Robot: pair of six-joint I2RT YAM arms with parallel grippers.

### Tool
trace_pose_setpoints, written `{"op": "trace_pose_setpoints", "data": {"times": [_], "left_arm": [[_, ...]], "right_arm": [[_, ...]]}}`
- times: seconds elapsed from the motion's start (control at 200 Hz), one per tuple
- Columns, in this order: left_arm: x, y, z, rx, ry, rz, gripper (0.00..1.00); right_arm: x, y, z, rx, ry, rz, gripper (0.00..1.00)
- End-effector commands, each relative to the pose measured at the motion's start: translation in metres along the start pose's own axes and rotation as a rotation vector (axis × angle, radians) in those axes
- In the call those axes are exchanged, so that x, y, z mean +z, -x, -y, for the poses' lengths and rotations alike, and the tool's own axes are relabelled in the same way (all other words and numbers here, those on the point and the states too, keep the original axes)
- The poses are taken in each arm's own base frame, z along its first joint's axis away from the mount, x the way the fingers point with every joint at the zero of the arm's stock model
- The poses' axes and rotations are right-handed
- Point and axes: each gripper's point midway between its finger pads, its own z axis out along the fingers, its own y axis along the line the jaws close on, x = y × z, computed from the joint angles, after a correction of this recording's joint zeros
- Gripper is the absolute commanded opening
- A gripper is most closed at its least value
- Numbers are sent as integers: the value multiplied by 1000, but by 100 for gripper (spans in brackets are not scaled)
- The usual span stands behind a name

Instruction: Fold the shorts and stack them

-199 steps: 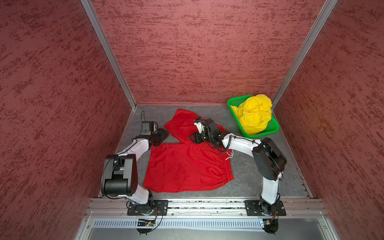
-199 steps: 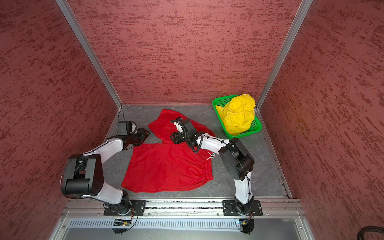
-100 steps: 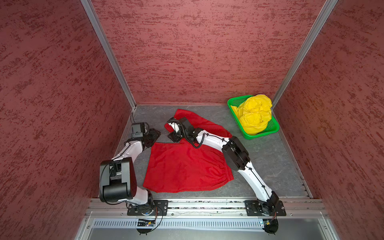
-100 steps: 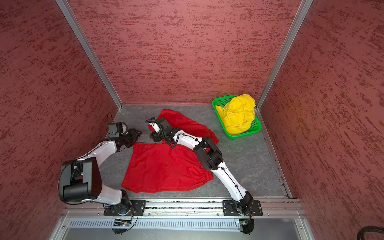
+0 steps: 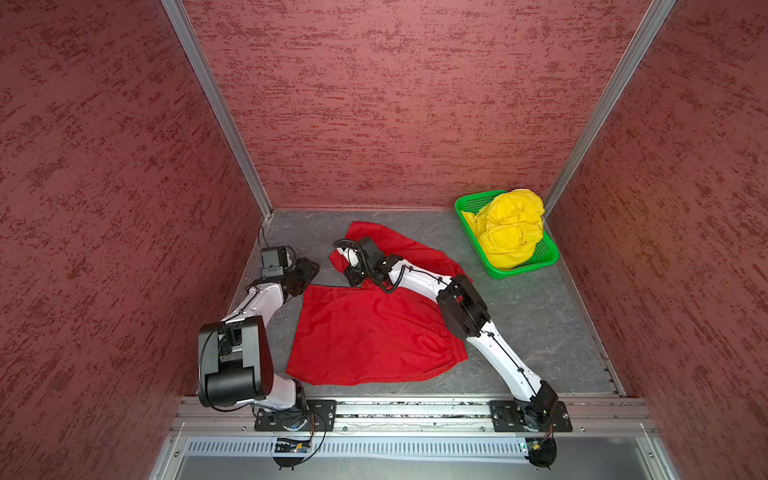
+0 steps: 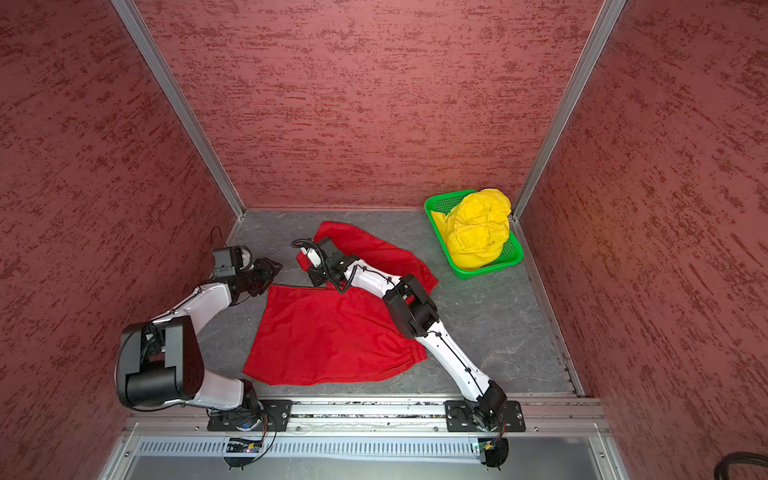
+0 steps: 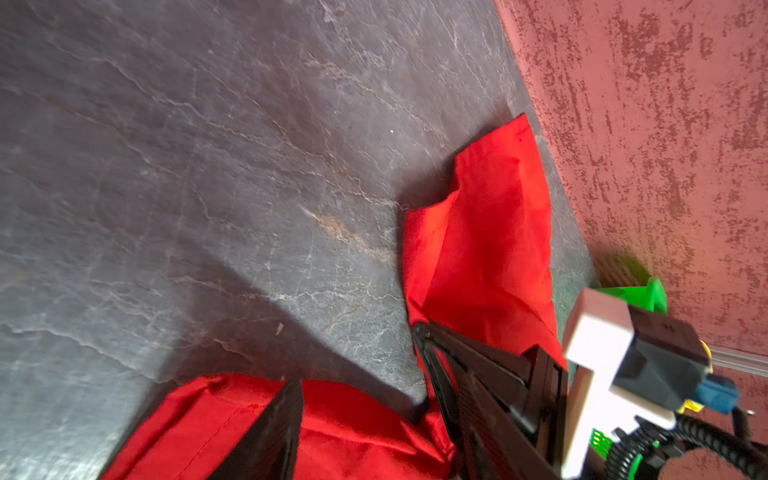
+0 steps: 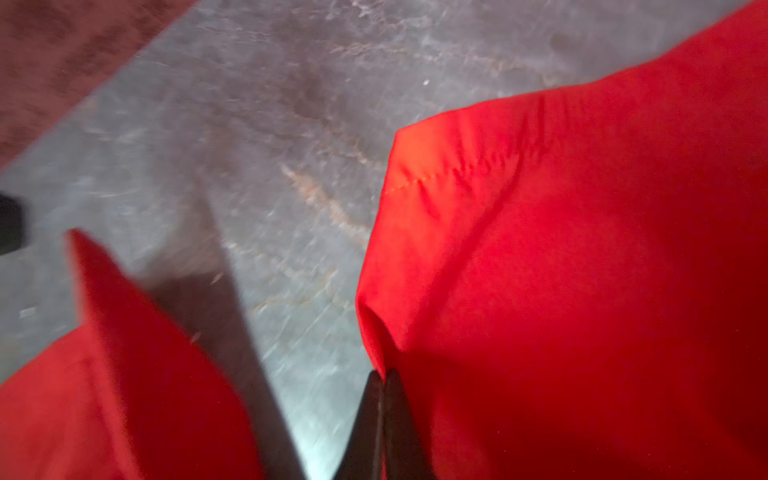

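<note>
1. Red shorts (image 5: 365, 332) lie spread mid-desk (image 5: 540, 316); gathered waistband to the right; front leg flat and smooth; back leg rumpled toward the rear wall.
2. Yellow shorts (image 5: 509, 232) sit bunched in a mound in the green basket (image 5: 523, 272) at the back right corner, well apart from the red pair.
3. Right gripper (image 8: 380, 382): jaws pressed together on the back leg's inner edge; cloth drawn into a fold at their tips.
4. Left gripper (image 5: 311, 272): jaws partly apart over the front leg's corner, gripping nothing.
</note>
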Motion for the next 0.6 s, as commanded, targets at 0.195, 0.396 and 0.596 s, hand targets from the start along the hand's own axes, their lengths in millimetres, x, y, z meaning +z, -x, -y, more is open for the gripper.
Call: {"op": "trace_pose_setpoints", "data": {"times": [0.195, 0.396, 0.596], "left_arm": [[8, 0, 26, 46, -120, -19, 62], [24, -13, 51, 75, -223, -70, 65], [48, -21, 76, 81, -299, -90, 69]], "right_arm": [[-95, 77, -24, 174, 323, 250, 0], [-106, 78, -27, 231, 423, 257, 0], [-104, 72, -25, 244, 422, 240, 0]]}}
